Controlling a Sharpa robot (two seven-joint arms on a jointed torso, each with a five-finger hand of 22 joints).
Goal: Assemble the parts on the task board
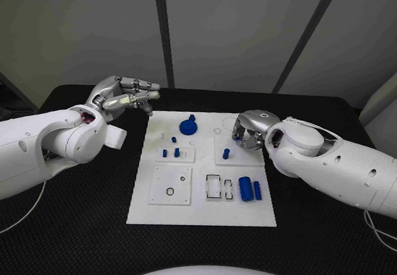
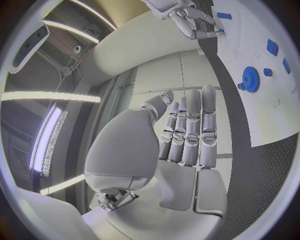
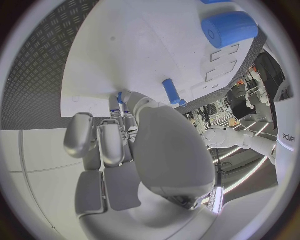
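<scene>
From my station: task board (image 1: 203, 205) sits mid-table on the black table (image 1: 337, 251), white plate with several inset panels.

Left hand (image 1: 128, 97) is off the board, raised past its far left corner. Fingers extended side by side and close together in the left wrist view (image 2: 187, 135), nothing in them that I can see.

Right hand (image 1: 250, 130) is low over the board's far right area, fingers curled down beside the upright blue peg (image 1: 226, 154). Right wrist view shows the fingers (image 3: 103, 142) bent in toward the plate with a small blue bit at the tips; I can't tell whether it's actually pinched or just behind them.

Parts: blue gear (image 1: 188, 126) lies at the far middle of the board. Two small blue pegs (image 1: 170, 152) stand in the panel just nearer than the gear. Large blue cylinder (image 1: 246, 188) lies on the near right, with a slim blue bar (image 1: 257, 191) just beside it, right next to the rectangular slots (image 1: 219, 186).
</scene>
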